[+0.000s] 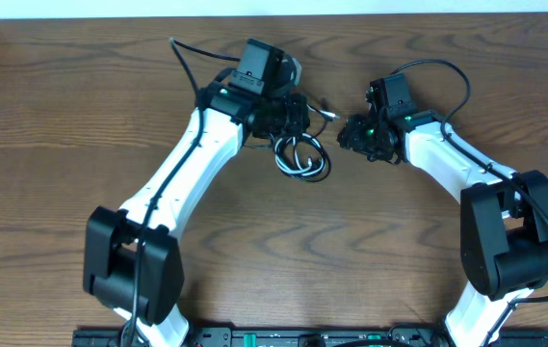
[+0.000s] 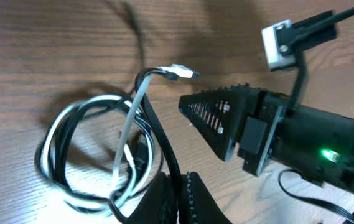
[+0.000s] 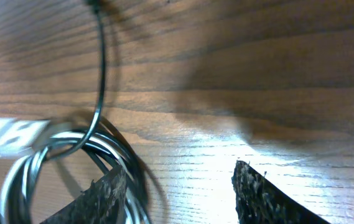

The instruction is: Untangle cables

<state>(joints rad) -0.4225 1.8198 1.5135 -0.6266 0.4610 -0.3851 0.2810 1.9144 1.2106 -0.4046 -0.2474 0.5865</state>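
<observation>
The black and white cables (image 1: 302, 159) hang looped together in a coil above the table between the two arms. In the left wrist view the coil (image 2: 89, 155) is at the left, and a white cord rises to a silvery plug (image 2: 180, 71). My left gripper (image 2: 186, 199) is shut on a black cord that runs up from the coil; overhead it (image 1: 298, 120) sits just above the coil. My right gripper (image 1: 351, 130) is open and empty to the right of the coil. In its own view the jaws (image 3: 183, 193) are apart, with the coil (image 3: 71, 162) by the left finger.
The wooden table (image 1: 81, 116) is bare beneath the cables. The right gripper's dark fingers (image 2: 226, 118) show close in the left wrist view, pointing at the plug. A thick black arm wire (image 1: 182, 58) loops at the back left. The table's far edge (image 1: 351, 12) is close behind.
</observation>
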